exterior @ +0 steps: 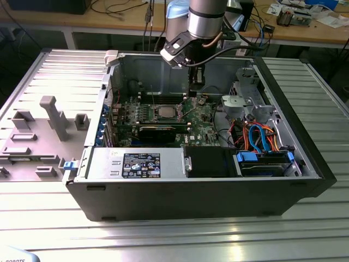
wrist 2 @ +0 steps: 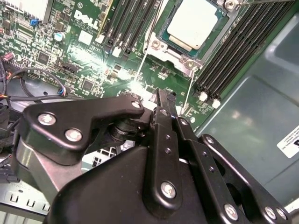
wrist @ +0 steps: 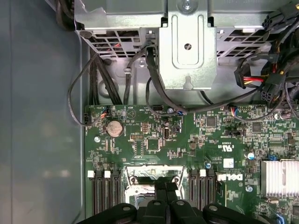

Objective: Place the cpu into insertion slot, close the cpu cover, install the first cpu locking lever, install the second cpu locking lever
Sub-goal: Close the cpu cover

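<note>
The cpu (wrist 2: 195, 25) lies silver face up in the insertion slot (wrist 2: 164, 51) on the green board, also seen as the cpu (exterior: 165, 112) in the exterior view. The silver cpu cover (wrist 2: 160, 33) lies flat around the chip. Two thin wire locking levers (wrist 2: 145, 49) (wrist 2: 190, 81) stick out past the socket's corners, away from the frame. My gripper (wrist 2: 164, 95) is shut with nothing between its black fingers (wrist: 160, 189). It hangs over the board just beside the socket, near the case's back wall, as the gripper (exterior: 196, 90) appears in the exterior view.
Black memory slots (wrist 2: 233, 51) flank the socket on both sides. A round coin battery (wrist: 114, 128) and loose black cables (wrist: 154, 88) lie close by, under a metal drive cage (wrist: 187, 46). A finned heatsink (wrist: 279, 177) and the case walls (exterior: 294, 120) hem in the space.
</note>
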{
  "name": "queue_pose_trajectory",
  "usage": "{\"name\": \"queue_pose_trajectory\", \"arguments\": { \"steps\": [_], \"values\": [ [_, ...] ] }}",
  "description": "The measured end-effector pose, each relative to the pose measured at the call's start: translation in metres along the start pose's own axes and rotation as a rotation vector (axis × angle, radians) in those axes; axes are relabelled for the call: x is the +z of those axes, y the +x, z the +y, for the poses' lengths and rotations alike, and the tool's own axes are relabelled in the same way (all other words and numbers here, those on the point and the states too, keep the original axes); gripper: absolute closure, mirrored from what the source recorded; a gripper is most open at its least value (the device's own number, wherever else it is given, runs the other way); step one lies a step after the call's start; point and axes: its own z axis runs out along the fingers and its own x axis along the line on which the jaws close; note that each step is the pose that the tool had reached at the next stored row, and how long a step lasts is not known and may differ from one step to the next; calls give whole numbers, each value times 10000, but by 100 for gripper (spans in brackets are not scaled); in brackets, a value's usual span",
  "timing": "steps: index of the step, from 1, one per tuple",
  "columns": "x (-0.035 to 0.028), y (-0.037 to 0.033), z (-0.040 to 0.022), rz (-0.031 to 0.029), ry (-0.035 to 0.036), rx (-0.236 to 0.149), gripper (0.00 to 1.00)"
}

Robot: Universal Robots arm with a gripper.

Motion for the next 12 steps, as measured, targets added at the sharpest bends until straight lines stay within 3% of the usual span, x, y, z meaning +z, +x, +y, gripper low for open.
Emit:
{"name": "queue_pose_trajectory", "arguments": {
  "steps": [8,12],
  "values": [
    [44,1,39,3,-1,1,89],
    [77,2,112,2,-1,1,89]
  ]
}}
